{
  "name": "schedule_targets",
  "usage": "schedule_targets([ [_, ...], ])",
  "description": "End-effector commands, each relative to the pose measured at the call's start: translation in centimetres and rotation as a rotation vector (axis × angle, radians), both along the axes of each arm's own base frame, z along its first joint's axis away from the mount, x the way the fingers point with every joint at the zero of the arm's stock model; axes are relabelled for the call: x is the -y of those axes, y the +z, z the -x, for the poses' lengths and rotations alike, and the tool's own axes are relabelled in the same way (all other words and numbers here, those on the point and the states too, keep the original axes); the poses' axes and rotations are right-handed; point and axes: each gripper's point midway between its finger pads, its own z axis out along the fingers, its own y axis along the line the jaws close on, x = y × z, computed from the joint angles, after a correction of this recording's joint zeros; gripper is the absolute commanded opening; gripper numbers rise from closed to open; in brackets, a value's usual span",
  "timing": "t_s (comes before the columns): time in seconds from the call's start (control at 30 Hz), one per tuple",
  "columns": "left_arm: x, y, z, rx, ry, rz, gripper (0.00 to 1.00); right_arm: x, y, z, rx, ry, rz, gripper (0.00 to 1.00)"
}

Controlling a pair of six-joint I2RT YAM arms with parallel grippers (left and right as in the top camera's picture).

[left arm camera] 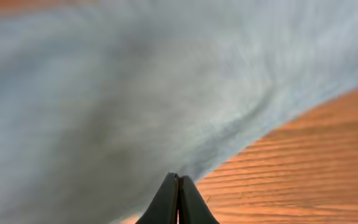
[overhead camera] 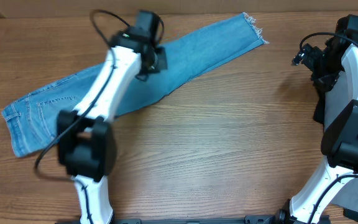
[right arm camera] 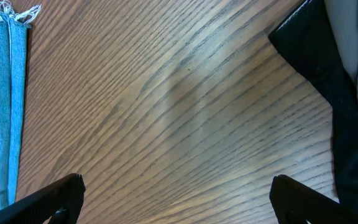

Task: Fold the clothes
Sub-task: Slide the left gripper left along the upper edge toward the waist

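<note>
The light blue jeans point(overhead camera: 191, 53) lie flat and slantwise across the far left of the table, waist point(overhead camera: 27, 121) at the left and frayed hem point(overhead camera: 253, 28) at the far middle. My left gripper point(overhead camera: 153, 62) is over the middle of the leg. In the left wrist view its fingers point(left arm camera: 179, 177) are shut, with their tips right at the edge of the blurred denim point(left arm camera: 135, 93). My right gripper point(overhead camera: 312, 59) hangs at the far right, apart from the jeans. In the right wrist view it point(right arm camera: 176, 199) is wide open over bare wood, and the hem point(right arm camera: 5, 18) shows at the left edge.
The wooden table point(overhead camera: 229, 143) stretches in front of the jeans. The two arm bases stand at the near edge, left point(overhead camera: 92, 199) and right point(overhead camera: 316, 193). Black cables loop above the left wrist point(overhead camera: 104, 22).
</note>
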Motion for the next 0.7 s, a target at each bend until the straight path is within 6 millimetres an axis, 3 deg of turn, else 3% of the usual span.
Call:
schedule_targets([
  [0.0, -7.6, 3.7, 0.6, 0.035, 0.180, -0.153, 0.04, 0.3, 1.5, -0.4, 0.036, -0.006, 0.021, 1.00],
  [0.27, -15.8, 1.2, 3.1, -0.125, 0.340, -0.170, 0.04, 0.3, 1.5, -0.4, 0.036, -0.006, 0.021, 1.00],
  [0.43, -18.1, -0.6, 3.8, -0.193, 0.380, -0.188, 0.05, 0.3, 1.5, -0.4, 0.036, -0.006, 0.021, 1.00],
  [0.6, -19.6, -4.7, 4.5, -0.306, 0.404, -0.199, 0.06, 0.3, 1.5, -0.4, 0.036, -0.006, 0.020, 1.00],
  [0.67, -20.0, -6.7, 5.0, -0.365, 0.410, -0.206, 0.15, 0.3, 1.5, -0.4, 0.036, -0.006, 0.021, 1.00],
])
